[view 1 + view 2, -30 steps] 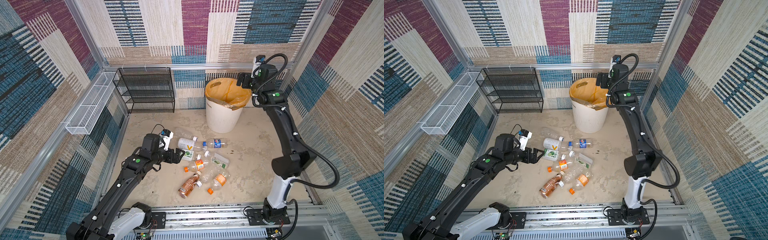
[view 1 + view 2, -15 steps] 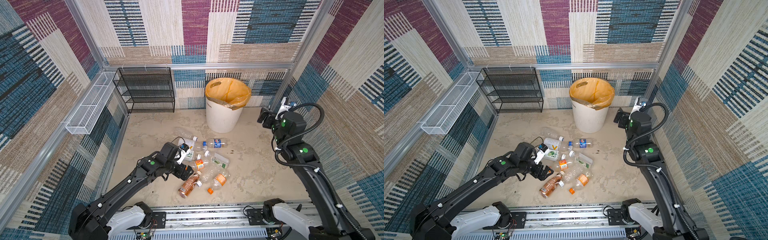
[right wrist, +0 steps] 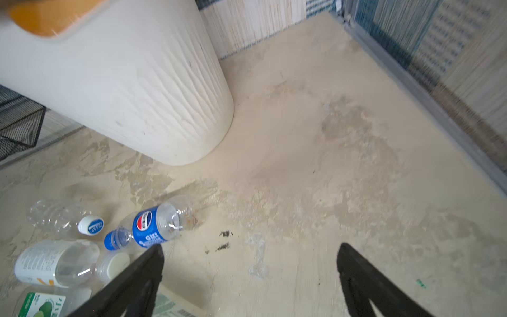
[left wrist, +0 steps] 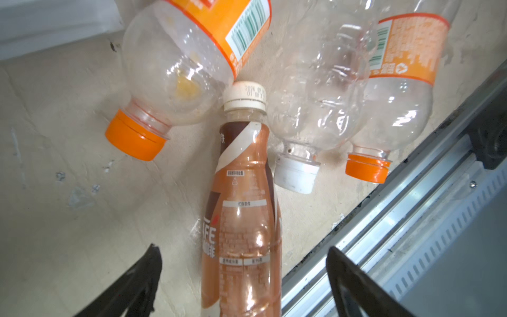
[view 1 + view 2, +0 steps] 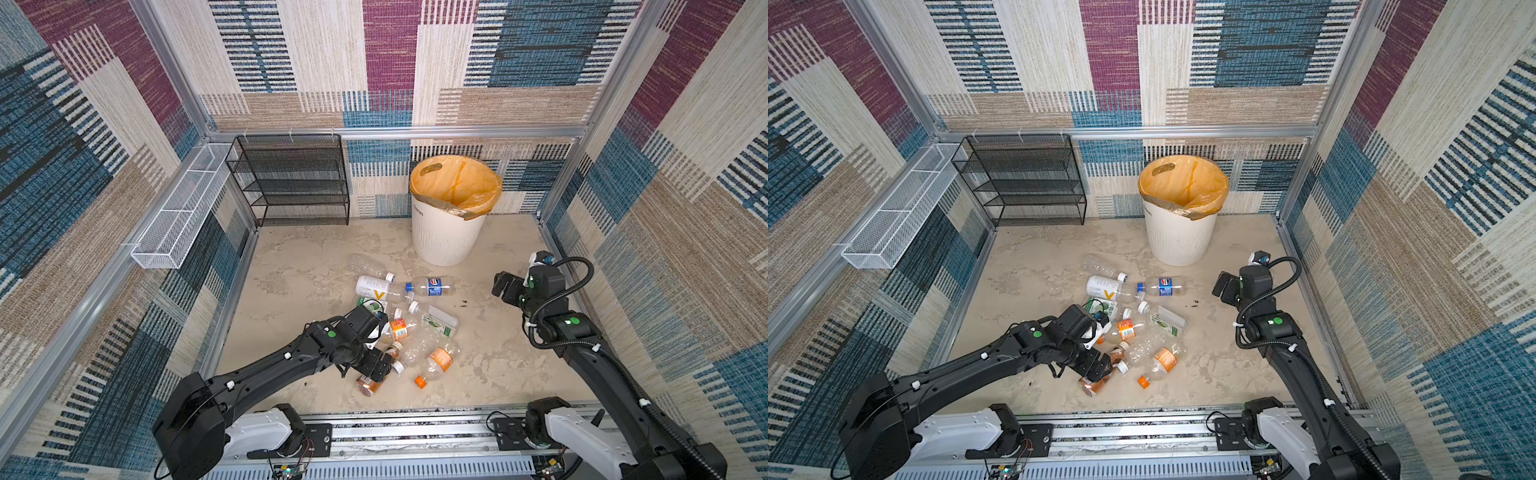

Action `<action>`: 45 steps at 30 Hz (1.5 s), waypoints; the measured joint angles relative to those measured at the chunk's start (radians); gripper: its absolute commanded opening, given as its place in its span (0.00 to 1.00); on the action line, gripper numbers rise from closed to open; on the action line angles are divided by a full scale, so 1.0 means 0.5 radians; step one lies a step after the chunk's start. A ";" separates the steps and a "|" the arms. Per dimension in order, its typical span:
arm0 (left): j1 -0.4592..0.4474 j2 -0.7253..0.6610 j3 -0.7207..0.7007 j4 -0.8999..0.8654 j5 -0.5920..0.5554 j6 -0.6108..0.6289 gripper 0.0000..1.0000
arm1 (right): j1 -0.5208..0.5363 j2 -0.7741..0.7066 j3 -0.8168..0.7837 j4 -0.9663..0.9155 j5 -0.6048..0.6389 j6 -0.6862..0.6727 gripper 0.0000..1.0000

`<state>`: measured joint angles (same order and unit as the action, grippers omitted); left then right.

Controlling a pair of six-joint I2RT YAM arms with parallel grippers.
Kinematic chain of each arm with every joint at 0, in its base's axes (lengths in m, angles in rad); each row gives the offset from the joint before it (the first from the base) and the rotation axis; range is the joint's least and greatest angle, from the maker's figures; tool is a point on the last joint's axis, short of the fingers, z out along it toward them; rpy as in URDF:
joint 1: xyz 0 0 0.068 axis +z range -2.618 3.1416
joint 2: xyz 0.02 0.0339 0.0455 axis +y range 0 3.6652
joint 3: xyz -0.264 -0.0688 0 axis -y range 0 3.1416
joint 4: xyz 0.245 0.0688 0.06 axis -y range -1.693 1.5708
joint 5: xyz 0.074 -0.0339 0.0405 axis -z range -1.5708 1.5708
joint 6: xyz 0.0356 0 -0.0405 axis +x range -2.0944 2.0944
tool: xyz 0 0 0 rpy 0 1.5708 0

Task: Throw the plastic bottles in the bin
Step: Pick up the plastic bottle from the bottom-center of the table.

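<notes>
Looking at the room first, what sort of place is it?

A small cell: mottled beige floor [image 5: 316,266], walls [image 5: 390,54] covered in woven patches of blue, plum and tan, aluminium framing [image 5: 176,79] at the corners. A black mesh rack [image 5: 291,178] stands against the back wall, a white wire basket [image 5: 178,216] hangs on the side wall, and a rail [image 5: 415,432] runs along the front.

And the bin?

The bin [image 5: 444,237] stands upright at the back, with an orange bag [image 5: 469,183] folded over its rim. The plastic bottles [image 5: 411,328] lie on their sides on the floor in front of it.

The grippers?

The left gripper [image 4: 242,251] is spread wide, a finger on either side of the brown bottle [image 4: 241,219] with a gap on both sides. The right gripper [image 3: 251,247] is spread too, empty, over bare floor near the bin.

What can't you make out?

The left arm [image 5: 270,370] covers the middle of the brown bottle in both top views, and the wrist view cuts off its base. One clear bottle [image 5: 365,264] barely shows against the floor. The bottom inside the bin is out of sight, and its rim is blurred in the right wrist view.
</notes>
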<state>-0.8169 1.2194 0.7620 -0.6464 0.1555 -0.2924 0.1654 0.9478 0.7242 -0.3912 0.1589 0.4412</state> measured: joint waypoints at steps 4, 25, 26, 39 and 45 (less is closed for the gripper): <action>-0.034 0.008 -0.060 0.024 -0.001 -0.096 0.93 | -0.055 -0.001 -0.185 0.084 -0.114 0.076 0.99; -0.117 0.157 -0.194 0.125 -0.047 -0.294 0.56 | -0.159 0.069 -0.412 0.369 -0.266 0.117 1.00; -0.117 0.118 -0.202 0.124 -0.047 -0.304 0.54 | -0.159 0.072 -0.412 0.375 -0.265 0.116 1.00; -0.126 -0.764 -0.140 -0.031 -0.113 -0.436 0.56 | -0.165 0.156 -0.385 0.414 -0.261 0.100 0.99; -0.102 -1.209 -0.256 0.150 -0.375 -0.558 0.59 | -0.165 0.209 -0.385 0.440 -0.265 0.101 0.99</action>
<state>-0.8680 0.6151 0.6338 -0.5716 -0.0322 -0.5713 0.0830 1.0523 0.5316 -0.1711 0.0265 0.4915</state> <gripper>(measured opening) 0.584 0.989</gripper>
